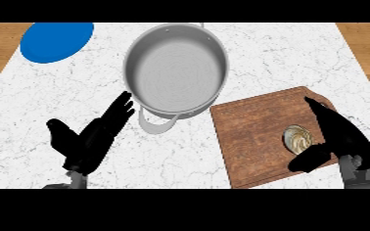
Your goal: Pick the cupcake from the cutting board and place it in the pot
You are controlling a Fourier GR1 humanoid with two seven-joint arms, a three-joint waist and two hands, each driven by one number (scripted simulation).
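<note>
Cupcake (298,138) sits on the wooden cutting board (253,137) at the lower right, seen from above as a pale round top. We see our right hand (334,136) spread just beside it, fingers straight along its right side and thumb below it. Our left hand (90,139) rests open on the white marble table (65,93), near the steel pot (175,71). A blue plate (56,41) lies at the far left. We can read no writing anywhere.

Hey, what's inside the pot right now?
Nothing shows inside the pot; its whole bare metal bottom is in view. The cupcake sits on the cutting board, beside the right robot hand.
</note>
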